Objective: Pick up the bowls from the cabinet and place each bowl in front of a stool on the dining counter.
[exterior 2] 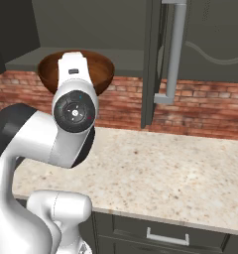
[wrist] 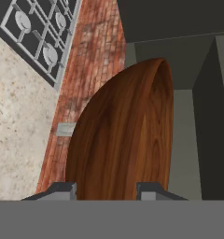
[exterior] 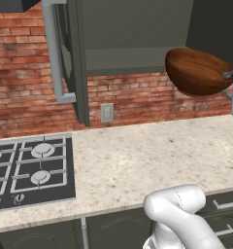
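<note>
A glossy reddish-brown wooden bowl (exterior: 196, 70) hangs in the air at the right, just in front of the open cabinet (exterior: 133, 29) and level with its grey shelf (exterior: 123, 62). My gripper (wrist: 107, 190) is shut on the bowl (wrist: 123, 140), a dark fingertip (wrist: 62, 189) on either side of its wall. In the right base view the bowl (exterior 2: 98, 69) shows behind my white wrist, above the worktop. The cabinet door (exterior: 72, 53) stands swung open with its long silver handle (exterior: 53, 48). The dining counter is out of view.
Below lies a beige speckled worktop (exterior: 138, 155) with a black gas hob (exterior: 31, 170) at the left. A red brick wall (exterior: 21, 73) with a socket plate (exterior: 107, 112) backs it. Dark drawer fronts (exterior 2: 165, 233) run under the worktop edge.
</note>
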Controlling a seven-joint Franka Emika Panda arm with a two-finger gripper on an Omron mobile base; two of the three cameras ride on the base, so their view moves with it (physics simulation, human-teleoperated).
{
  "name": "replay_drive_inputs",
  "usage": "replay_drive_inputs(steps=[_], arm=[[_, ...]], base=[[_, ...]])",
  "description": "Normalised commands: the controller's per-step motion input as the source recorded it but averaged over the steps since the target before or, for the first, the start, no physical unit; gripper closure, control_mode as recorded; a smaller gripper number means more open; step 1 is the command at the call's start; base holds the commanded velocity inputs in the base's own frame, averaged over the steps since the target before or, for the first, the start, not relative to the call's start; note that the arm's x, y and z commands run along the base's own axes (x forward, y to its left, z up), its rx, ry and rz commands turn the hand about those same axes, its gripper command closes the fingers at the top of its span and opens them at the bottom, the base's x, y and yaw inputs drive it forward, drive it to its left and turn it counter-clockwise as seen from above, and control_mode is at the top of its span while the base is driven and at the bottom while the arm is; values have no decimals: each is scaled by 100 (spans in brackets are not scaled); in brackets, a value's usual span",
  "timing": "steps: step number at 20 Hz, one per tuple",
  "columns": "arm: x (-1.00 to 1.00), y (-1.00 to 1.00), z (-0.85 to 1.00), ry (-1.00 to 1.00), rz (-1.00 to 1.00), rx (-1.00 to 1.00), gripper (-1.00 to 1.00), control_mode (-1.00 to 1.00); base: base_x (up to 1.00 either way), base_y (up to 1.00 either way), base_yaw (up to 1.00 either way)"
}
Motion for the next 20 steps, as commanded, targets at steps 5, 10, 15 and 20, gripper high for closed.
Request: replay_drive_inputs(steps=[5,10,15,20], arm=[[-100,0,-42,-1,0,0,100,-100],[-90,1,-42,0,0,-5,100,-100],[-24,7,-9,3,5,-13,100,-100],[-1,8,-21,7,5,-12,100,-100]], base=[[0,0,0],[0,0,0],[0,0,0],[0,0,0]])
